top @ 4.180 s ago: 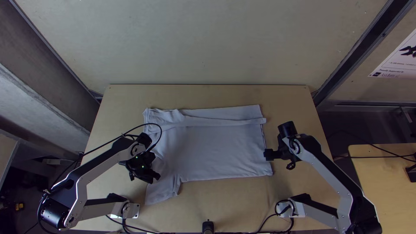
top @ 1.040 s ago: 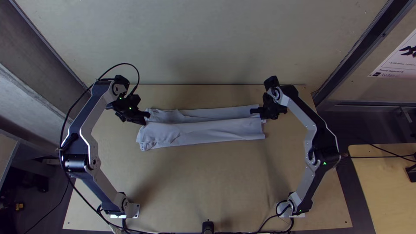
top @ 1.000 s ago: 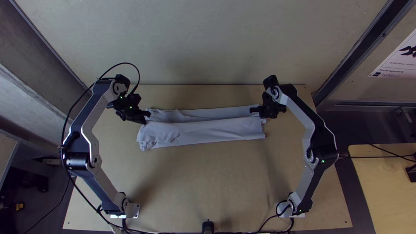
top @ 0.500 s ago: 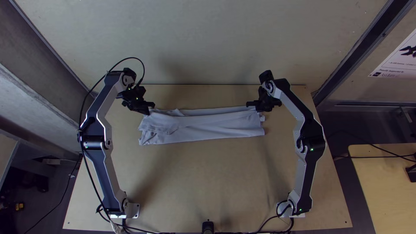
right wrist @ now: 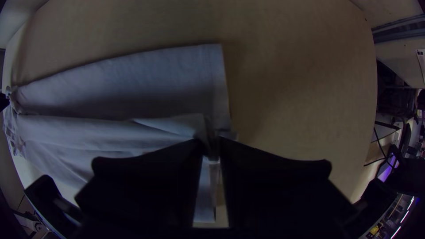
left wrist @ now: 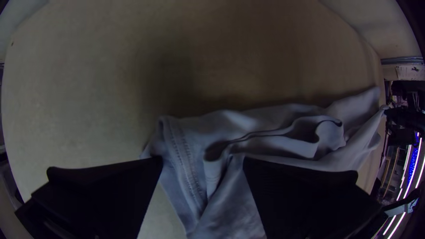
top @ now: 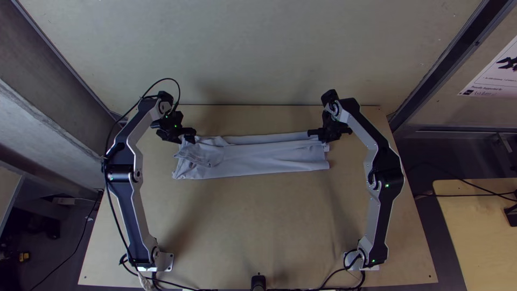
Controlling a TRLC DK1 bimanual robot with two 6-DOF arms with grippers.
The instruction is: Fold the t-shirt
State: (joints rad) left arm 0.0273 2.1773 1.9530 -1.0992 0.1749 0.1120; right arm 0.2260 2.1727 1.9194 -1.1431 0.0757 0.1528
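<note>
- Wide apart stand the fingers of the left gripper (left wrist: 202, 160), loose cloth between them but not pinched, beside a stitched hem (left wrist: 186, 155).
- The right gripper (right wrist: 210, 144) has its fingers clenched on a gathered bit at the t-shirt's other end.
- From where I stand, the t-shirt (top: 258, 161) lies as a long band across the surface (top: 258, 226), toward the far side, folded over itself and rumpled at the left arm's end.
- I'd say the step is settling this lengthwise fold; a strip of the under layer shows beyond the folded-over edge.
- Best to set the right corner down flat before letting go, then lift straight up so nothing drags.
- The left should rise clear of those loose ripples; a snag could pull the fold askew.
</note>
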